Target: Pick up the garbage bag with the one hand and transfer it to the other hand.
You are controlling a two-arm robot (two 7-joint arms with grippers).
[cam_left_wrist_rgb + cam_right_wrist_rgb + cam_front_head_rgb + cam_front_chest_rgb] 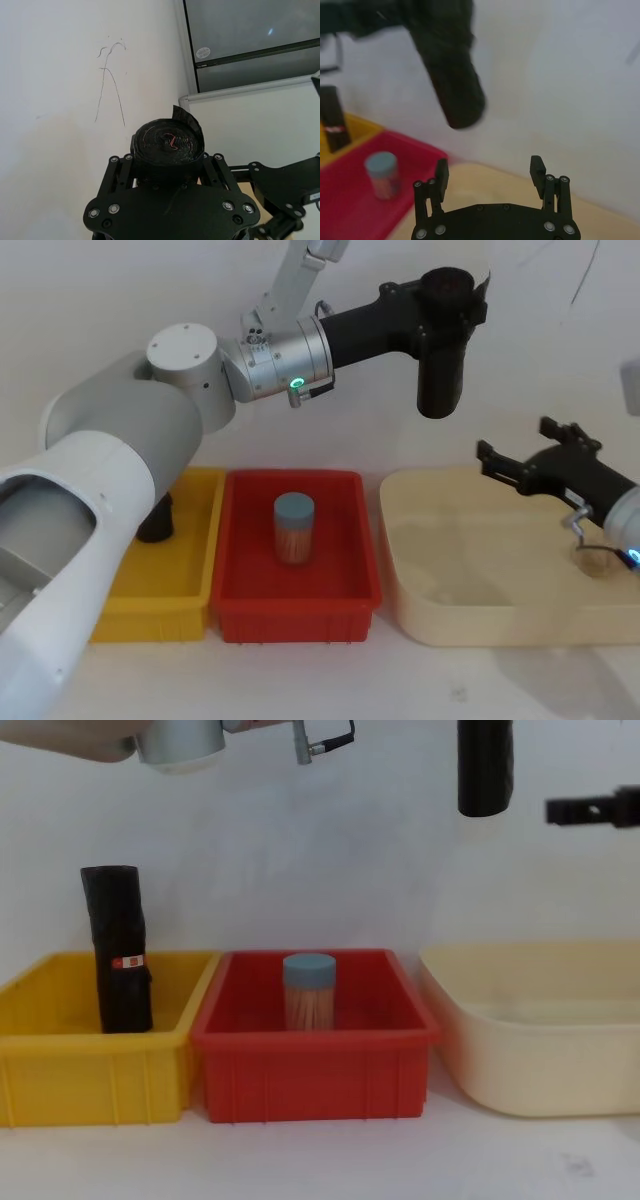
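The garbage bag [440, 370], a plain black roll, hangs upright high above the bins, with my left gripper [450, 298] shut on its upper end. In the left wrist view the roll's end [167, 142] sits between the two fingers of the left gripper [168, 161]. My right gripper [513, 438] is open over the cream tub, to the right of the roll and lower, not touching it. From the right wrist the bag [455, 85] hangs ahead of the open right gripper [490, 170]. The chest view shows the bag [485, 770] just left of the right gripper [575, 811].
A yellow bin [90, 1080] at the left holds another black roll with a red-and-white sticker [120, 950]. The red bin [310, 1070] in the middle holds a blue-lidded jar [308, 990]. A cream tub [540, 1030] stands at the right. A white wall is close behind.
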